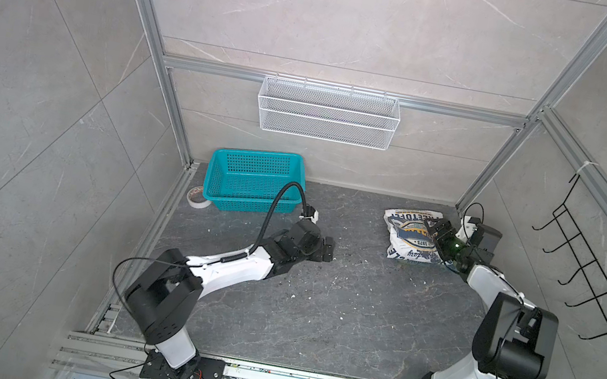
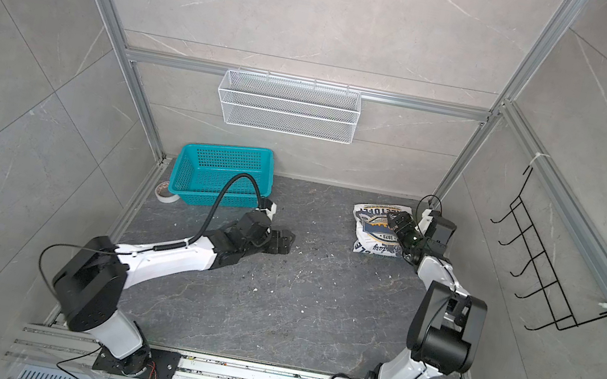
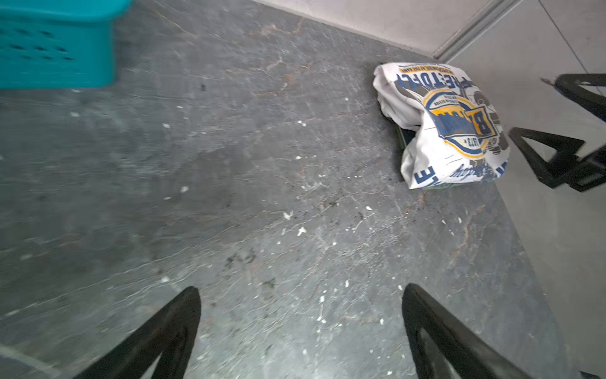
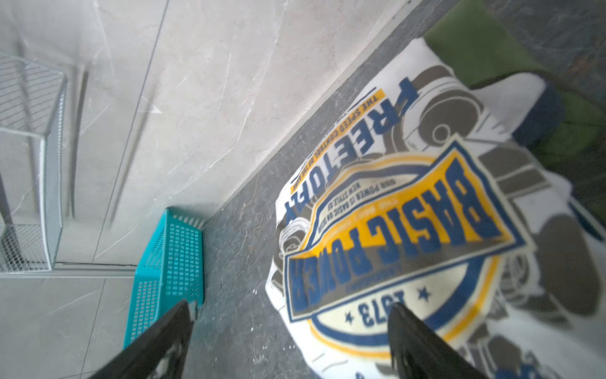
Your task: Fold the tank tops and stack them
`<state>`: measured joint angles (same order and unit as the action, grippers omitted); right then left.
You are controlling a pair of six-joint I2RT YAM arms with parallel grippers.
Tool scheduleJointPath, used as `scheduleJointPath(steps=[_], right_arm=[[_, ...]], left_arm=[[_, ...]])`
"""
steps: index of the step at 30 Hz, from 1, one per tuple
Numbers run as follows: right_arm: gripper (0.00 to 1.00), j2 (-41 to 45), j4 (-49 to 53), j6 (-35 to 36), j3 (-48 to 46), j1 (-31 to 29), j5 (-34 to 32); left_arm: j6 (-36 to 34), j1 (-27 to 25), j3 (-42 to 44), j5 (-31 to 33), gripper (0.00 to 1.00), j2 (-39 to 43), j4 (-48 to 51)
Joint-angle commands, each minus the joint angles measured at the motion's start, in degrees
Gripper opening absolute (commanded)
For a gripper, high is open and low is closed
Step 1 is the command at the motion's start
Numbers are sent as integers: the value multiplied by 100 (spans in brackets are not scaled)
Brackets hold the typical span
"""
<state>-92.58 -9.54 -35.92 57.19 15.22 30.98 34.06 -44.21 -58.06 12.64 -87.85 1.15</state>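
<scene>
The white tank top [image 1: 407,234] lies folded into a lumpy packet at the far right of the bench [image 1: 333,322], close to the back wall. Its blue-and-yellow "BASIC POWER" chest graphic faces up, and navy trim shows at one edge. The olive green tank top [image 4: 475,42] lies under it, with only a strip peeking out at the side. The right gripper [image 1: 435,231] hovers over the packet, jaws spread wide and holding nothing, one finger over the graphic and the other past the cloth's edge. The left gripper [image 1: 327,250] hovers near the bench's middle, well apart from the tops, jaws wide and empty. The middle and near bench lie open. A teal basket [image 1: 252,181] and a tape roll [image 1: 199,197] stand at the far left. The bench is dark grey, veined and flecked with white bits. The pale marbled walls carry a white mesh basket [image 1: 328,112] and a black hook rack [image 1: 595,271].
</scene>
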Motion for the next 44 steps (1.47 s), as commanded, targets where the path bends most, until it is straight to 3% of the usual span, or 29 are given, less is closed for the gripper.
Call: scheduleJointPath(steps=[1, 4, 7, 9, 10, 13, 16, 20, 23, 27, 29, 32, 39, 44], right_arm=[[99, 854, 409, 722, -524, -475, -751], [99, 1447, 592, 1216, -1084, -1002, -2033], [99, 1976, -575, 1847, -2284, -1433, -3191], [99, 2154, -1482, 2488, -2940, -1747, -3942], [99, 2123, -1738, 2633, -3068, -1813, -4261], [100, 1994, -1330, 3013, -2962, -1840, -4166], [100, 1888, -2152, 3276, -3439, -1856, -4122], [100, 1686, -3018, 3503, -3719, -1865, -3387], [100, 962, -4759, 3510, -4157, -1867, -3084], [99, 565, -4245, 3699, -3734, -1926, -2840], [99, 614, -4101, 3522, -3713, -1948, -3426], [100, 617, -4095, 3482, -3707, -1979, -3567], [99, 583, -4013, 3610, -3639, -2084, -3561], [100, 604, -4063, 3619, -3691, -2102, -3595]], left_arm=[[-646, 106, 437, 1362, 100, 958, 665], [-1029, 258, 1162, 2460, 100, 1886, 770], [-1932, 471, 2097, 3669, 100, 2772, 230], [-2566, 864, 2773, 3959, 100, 3236, -347], [-2882, 1161, 3121, 3822, 100, 3449, -701], [-3314, 2096, 4059, 3234, 100, 3745, -1683], [-3589, 2484, 4692, 2667, 100, 3539, -2802], [-3702, 3011, 4640, 1824, 100, 2802, -3509], [-3912, 3342, 4627, 1046, 100, 2026, -4624], [-3897, 3917, 4504, -17, 100, 730, -5905], [-3781, 4141, 4461, -41, 100, -23, -6742], [-3615, 4212, 4203, -185, 100, 287, -5691], [-3572, 4256, 4072, -152, 100, 224, -5533], [-3363, 4295, 3926, 324, 100, 174, -5353]])
